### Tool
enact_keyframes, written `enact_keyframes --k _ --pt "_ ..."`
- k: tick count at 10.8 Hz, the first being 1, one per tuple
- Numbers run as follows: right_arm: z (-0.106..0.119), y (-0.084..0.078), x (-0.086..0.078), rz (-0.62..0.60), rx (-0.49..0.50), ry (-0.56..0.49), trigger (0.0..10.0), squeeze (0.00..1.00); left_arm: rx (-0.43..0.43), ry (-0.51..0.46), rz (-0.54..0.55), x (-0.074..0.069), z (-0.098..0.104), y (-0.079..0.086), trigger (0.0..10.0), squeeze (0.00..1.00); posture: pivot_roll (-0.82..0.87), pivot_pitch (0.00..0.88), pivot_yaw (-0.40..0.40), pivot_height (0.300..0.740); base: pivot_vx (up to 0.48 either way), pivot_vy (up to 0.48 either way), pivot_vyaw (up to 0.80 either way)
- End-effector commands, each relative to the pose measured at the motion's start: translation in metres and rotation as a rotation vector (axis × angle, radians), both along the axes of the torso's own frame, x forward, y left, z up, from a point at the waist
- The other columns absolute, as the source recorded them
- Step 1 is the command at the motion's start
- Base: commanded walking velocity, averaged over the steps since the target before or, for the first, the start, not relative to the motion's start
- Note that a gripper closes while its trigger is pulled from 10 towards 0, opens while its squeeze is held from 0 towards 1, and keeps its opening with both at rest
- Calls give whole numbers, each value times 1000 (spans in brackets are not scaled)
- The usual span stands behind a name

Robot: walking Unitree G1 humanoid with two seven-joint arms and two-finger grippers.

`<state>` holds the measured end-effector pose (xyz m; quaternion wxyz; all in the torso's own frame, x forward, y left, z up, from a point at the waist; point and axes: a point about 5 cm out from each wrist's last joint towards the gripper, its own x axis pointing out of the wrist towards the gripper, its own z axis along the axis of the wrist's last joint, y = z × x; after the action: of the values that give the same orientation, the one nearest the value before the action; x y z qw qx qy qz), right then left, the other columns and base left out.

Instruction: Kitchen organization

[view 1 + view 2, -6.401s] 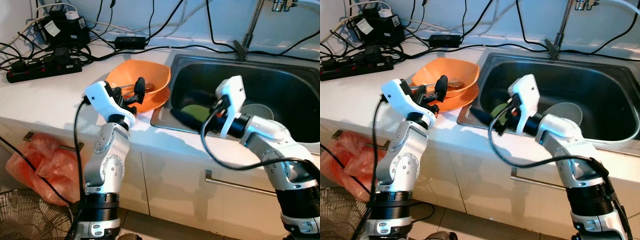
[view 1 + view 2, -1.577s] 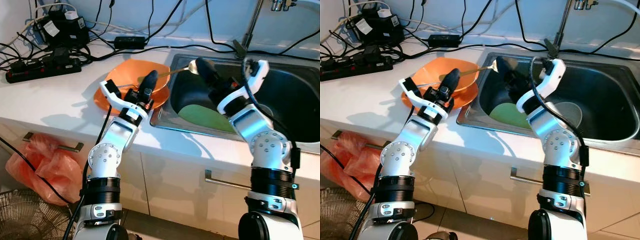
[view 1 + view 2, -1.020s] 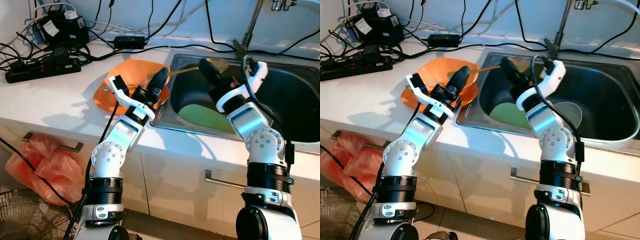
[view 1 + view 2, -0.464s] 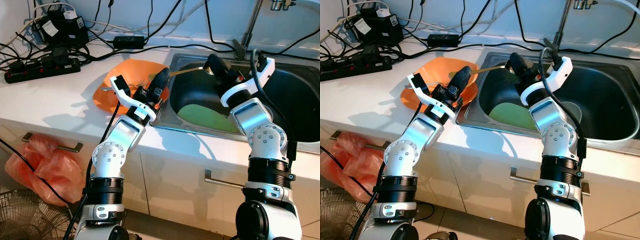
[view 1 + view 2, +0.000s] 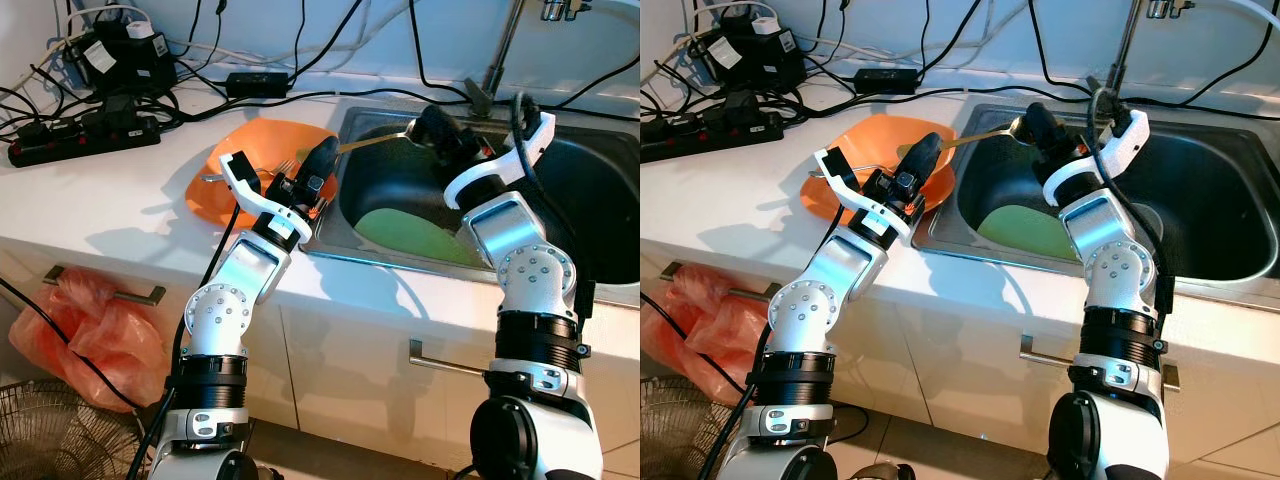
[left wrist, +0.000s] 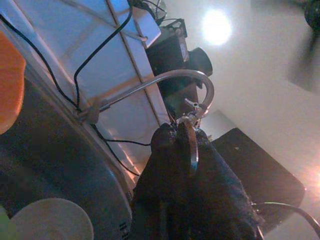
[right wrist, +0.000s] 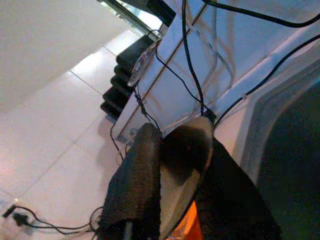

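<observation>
Metal spoon (image 5: 377, 141), bowl end between right fingers (image 5: 432, 127)

The bowl of a metal spoon (image 7: 186, 150) is held between the two black fingers (image 7: 132, 185) of the right gripper (image 7: 175, 192). Black cables (image 7: 192, 65) are seen crossing the white wall behind. A dark sink basin (image 7: 292, 150) is bordered by the counter edge.

Head stereo pair looks down from near at counter (image 5: 120, 200) and sink (image 5: 560, 190), sharing both; wrist cams close, tilted up toward faucet (image 6: 170, 80), wall.
</observation>
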<state>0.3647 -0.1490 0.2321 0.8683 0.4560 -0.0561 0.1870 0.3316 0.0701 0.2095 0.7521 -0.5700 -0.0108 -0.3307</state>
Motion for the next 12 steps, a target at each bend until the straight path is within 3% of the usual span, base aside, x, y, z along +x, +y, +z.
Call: enact_keyframes --k 1,2,4,5,6,8,12 --pt "-2 -1 2 -19 0 30 0 0 -53 -29 -57 -3 13 -26 0 0 -3 26 69 740 0 0 0" --pt "-2 -1 2 -18 1 32 0 0 -50 -17 -47 -2 12 -25 1608 0 -4 26 69 740 0 0 0" --pt "-3 -1 2 -17 2 36 0 0 -33 19 -1 4 7 -20 2824 0 -4 25 69 740 0 0 0" --pt "-3 -1 3 -18 2 37 0 0 -24 56 34 8 1 -16 6980 0 -4 26 71 740 0 0 0" --pt "-3 -1 3 -20 1 39 0 0 34 67 60 12 -3 -14 10000 0 -4 26 71 740 0 0 0" --pt "-4 -2 3 -25 0 45 0 0 54 82 64 16 -7 -13 10000 1000 -6 26 73 740 0 0 0" --pt "-5 -6 6 -70 3 62 0 0 109 4 21 12 -4 -21 10000 1000 -4 26 68 740 0 0 0"
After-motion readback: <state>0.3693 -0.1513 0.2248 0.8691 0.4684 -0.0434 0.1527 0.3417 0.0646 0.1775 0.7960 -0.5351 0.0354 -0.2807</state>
